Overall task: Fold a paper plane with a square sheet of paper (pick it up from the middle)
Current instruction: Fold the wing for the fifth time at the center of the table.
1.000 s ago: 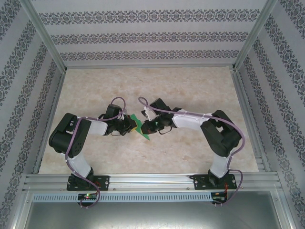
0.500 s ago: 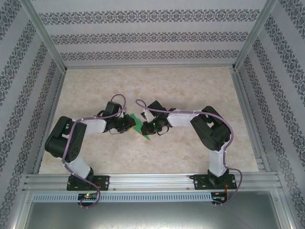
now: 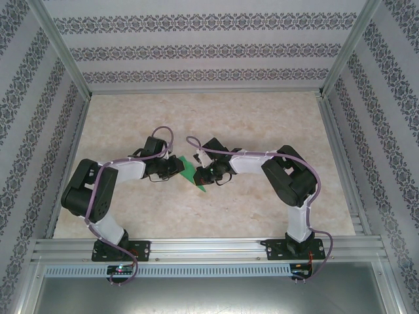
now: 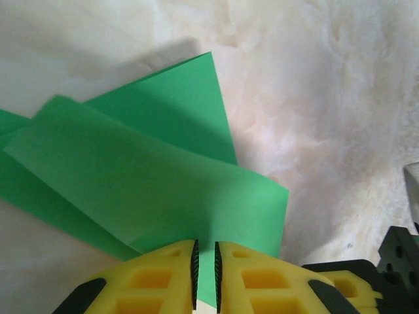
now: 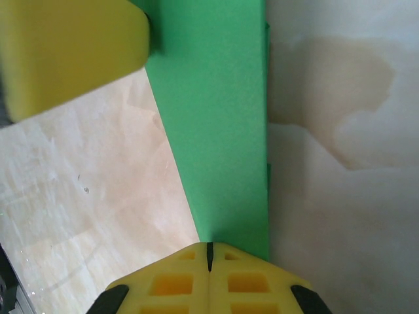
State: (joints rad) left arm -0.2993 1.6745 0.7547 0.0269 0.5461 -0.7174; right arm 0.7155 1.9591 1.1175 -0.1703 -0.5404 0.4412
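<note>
Currently the square sheet of paper point(image 3: 192, 171) sits mid-bench, between the two grippers, whose tips are a little apart over it. It is bright green and already folded. The left wrist view shows at least two layers point(image 4: 150, 176) overlapping at an angle, with a shadow on the marbled bench point(image 4: 327, 98) beyond the far edge, so part of the sheet is probably lifted.

The right gripper point(image 5: 209, 252) is closed, its yellow fingers meeting in a hairline. A narrow green panel point(image 5: 216, 118) runs straight into that line, and this gripper only presses on the sheet. In the top view it point(image 3: 203, 175) lies just right of the paper.

The left gripper point(image 4: 204, 261) is parted by a thin slit with green showing inside it. That gap looks too wide to clamp so thin a sheet. In the top view it point(image 3: 177, 167) lies just left of the paper.

Handling notes (judgement):
- The sheet is very light and limp. It sags or swings if held at one point only.
- Creases stiffen it, so grip on or beside a fold line, near the middle.
- A corner grip lets the free layers fan apart.
- The surface is smooth, so a loose pinch can slip.
- Hard pulls between two grippers can tear it or spoil a crease.
</note>
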